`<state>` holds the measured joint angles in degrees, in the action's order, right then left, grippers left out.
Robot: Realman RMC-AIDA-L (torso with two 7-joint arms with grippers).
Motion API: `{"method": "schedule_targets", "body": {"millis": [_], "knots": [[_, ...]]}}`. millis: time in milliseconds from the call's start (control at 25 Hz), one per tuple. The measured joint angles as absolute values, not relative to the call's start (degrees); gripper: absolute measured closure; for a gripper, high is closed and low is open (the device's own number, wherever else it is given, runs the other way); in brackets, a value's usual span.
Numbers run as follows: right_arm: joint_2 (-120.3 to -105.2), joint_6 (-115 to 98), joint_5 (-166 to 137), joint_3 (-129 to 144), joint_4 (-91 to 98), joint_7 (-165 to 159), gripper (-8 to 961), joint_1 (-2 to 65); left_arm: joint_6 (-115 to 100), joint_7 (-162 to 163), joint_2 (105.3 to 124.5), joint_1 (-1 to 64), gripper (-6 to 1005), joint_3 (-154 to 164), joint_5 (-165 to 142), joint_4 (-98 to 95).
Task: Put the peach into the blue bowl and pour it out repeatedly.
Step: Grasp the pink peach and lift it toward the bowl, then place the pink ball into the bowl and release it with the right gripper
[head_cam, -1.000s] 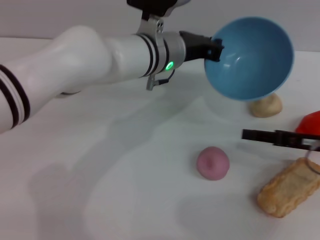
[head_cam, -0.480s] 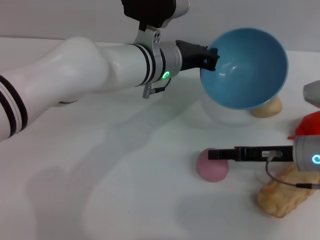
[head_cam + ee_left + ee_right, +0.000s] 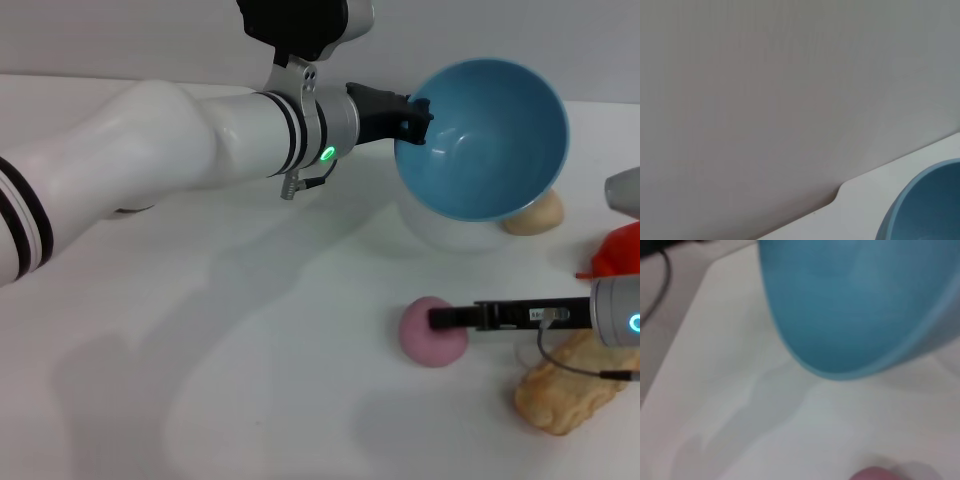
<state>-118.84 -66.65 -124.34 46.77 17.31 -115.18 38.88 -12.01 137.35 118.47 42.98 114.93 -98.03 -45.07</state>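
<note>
Reaching in from the worktop's right edge, right gripper [image 3: 440, 319] now at the peach [image 3: 428, 334] near mid-worktop, finger state indiscernible, pickup imminent; blue bowl [image 3: 485, 140] held tilted aloft, rim clamped by left gripper [image 3: 415, 110].

The head camera looked forward and down from above onto the white table [image 3: 250, 380], taking in both arms and the whole work area. The left wrist camera sat close behind the rim of the blue bowl [image 3: 927, 205] and faced mostly a plain grey wall [image 3: 765, 100] past the table's edge. The right wrist camera hung low over the table, looking into the same bowl [image 3: 855, 305], very near. All three views shared the bowl and the table.
</note>
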Motion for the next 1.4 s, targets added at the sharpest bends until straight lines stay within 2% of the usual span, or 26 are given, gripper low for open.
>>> {"method": "schedule_targets", "body": {"millis": [240, 400, 600, 1000, 1400], "knots": [[-118.83, -76.38, -120.06, 46.45, 23.16, -112.46, 730, 37.63, -10.01, 136.03, 118.47, 42.53, 999, 115.14, -98.0, -43.43], [-118.6, -87.05, -111.78, 46.38, 33.13, -111.2, 806, 34.35, -9.87, 134.76, 118.29, 42.38, 999, 115.14, -98.0, -43.17], [-118.52, -90.2, -106.22, 44.97, 45.48, -114.07, 884, 30.89, -11.25, 128.71, 118.2, 42.96, 999, 114.93, -98.05, -42.93], [-118.6, -80.87, -109.2, 43.06, 45.66, -114.49, 905, 29.82, -15.69, 125.74, 118.62, 47.08, 1000, 117.31, -98.09, -41.22], [-118.43, -78.03, -109.26, 42.94, 43.02, -113.11, 829, 29.4, -16.2, 125.74, 118.74, 47.46, 999, 118.12, -98.09, -41.56]]}}
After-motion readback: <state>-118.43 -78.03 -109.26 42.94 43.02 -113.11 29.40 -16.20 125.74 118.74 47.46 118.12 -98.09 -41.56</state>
